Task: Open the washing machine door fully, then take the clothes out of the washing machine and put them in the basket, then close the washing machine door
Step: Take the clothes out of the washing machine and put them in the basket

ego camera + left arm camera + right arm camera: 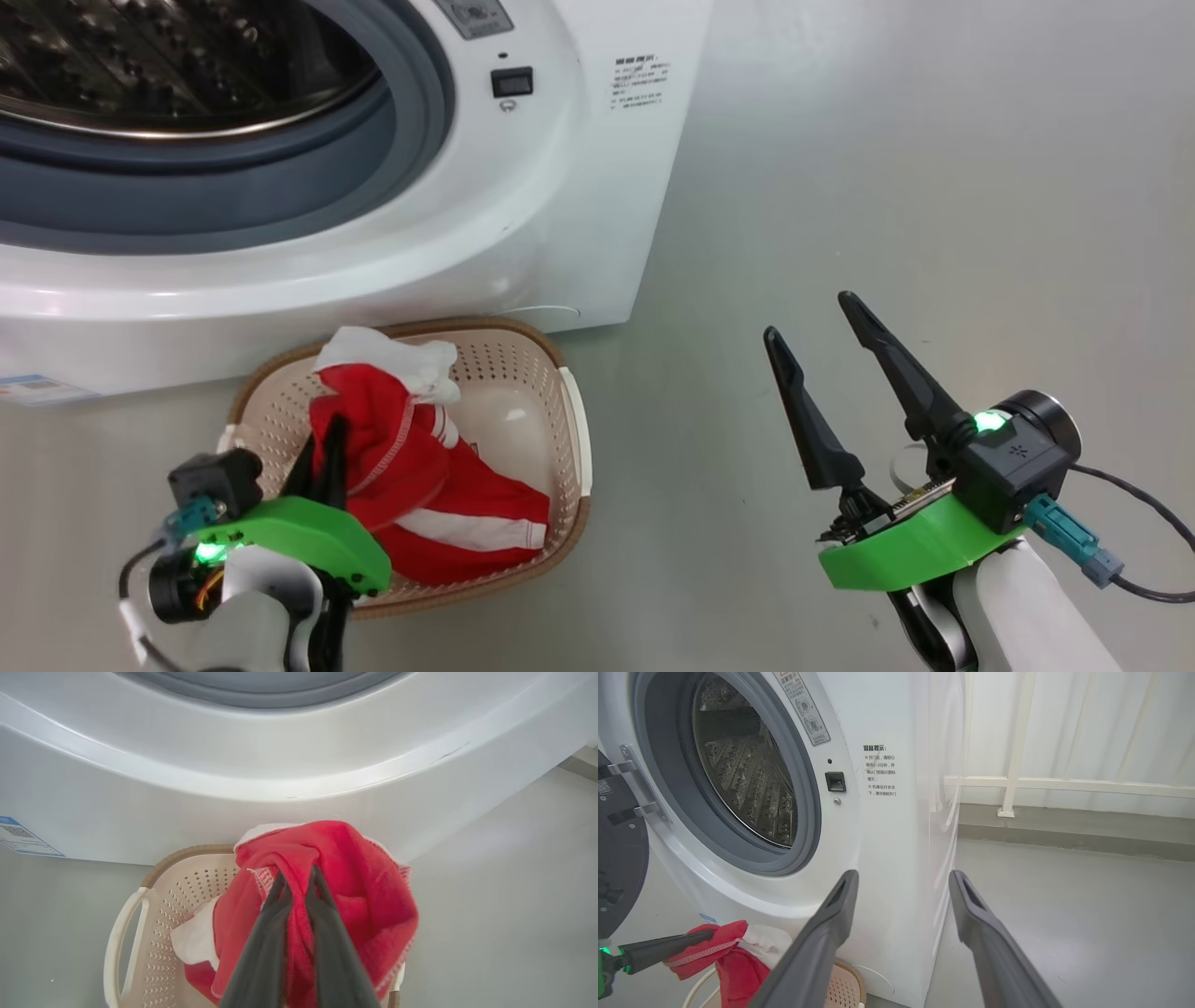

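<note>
LAUNDRY OVER THE BASKET: The left gripper [298, 875] has its two dark fingers pinched narrowly on a fold of the clothes [364, 891], bright red fabric with white stitching, bunched above the basket [187, 891]. The basket stands on the floor just in front of the washing machine [280, 765]. The left wrist view gives the pinch itself, with cloth gathered round both fingertips, and a blue label [23, 840] low on the machine's front.

The head view gives the wider layout. The red garment with its white stripe and a white piece trail down from the fingers into the cream basket, and the lower part lies inside it. The right gripper [808, 317] hangs well apart to the right over bare grey floor [934, 187], fingers spread wide and holding nothing.

The right wrist view looks between those spread fingers at the machine's front corner and adds the perforated steel drum [742, 779] ringed by its grey gasket [803, 826]. It also takes in the washing machine door [616, 858] — swung open at the left edge — and a white railing [1017, 784] beyond. There the left gripper's finger enters from the lower left, red cloth at its tip, just above the basket's rim.
</note>
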`<state>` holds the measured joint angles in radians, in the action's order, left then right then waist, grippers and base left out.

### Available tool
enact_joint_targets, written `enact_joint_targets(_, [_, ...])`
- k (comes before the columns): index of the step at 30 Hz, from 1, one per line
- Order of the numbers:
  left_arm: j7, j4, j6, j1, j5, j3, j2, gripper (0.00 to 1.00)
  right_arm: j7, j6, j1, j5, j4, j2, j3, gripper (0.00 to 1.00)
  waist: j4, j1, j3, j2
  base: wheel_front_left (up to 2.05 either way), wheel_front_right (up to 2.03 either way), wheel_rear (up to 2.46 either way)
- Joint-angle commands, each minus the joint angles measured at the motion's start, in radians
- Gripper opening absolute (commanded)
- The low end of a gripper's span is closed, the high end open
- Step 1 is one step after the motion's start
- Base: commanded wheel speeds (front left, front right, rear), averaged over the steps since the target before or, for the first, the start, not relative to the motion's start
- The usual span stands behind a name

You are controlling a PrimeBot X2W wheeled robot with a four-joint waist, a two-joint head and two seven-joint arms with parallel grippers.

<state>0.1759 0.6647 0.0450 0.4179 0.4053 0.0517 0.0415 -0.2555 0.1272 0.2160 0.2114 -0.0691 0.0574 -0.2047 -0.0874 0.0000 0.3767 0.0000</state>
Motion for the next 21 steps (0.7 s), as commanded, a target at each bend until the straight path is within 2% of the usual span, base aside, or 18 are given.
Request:
enact_joint_targets(1, [-0.013,0.021,0.009,0.03,0.016,-0.028,0.013,0.0,-0.006,0.003,0.028,0.0,0.028,-0.004,-0.023,1.0,-0.01,0.0,0.02,0.0,0.0,0.0,0.0])
enact_joint_targets(6, [-0.079,0.178,0.031,0.1,0.062,-0.029,0.013,0.0,-0.006,0.003,0.035,0.005,0.027,-0.006,-0.019,1.0,-0.025,0.0,0.043,0.0,0.0,0.0,0.0])
enact_joint_targets(21, [-0.084,0.499,0.042,0.281,0.046,0.006,0.065,0.0,-0.006,0.003,0.062,0.034,0.049,-0.007,-0.029,1.0,-0.066,0.0,0.14,0.0,0.0,0.0,0.0])
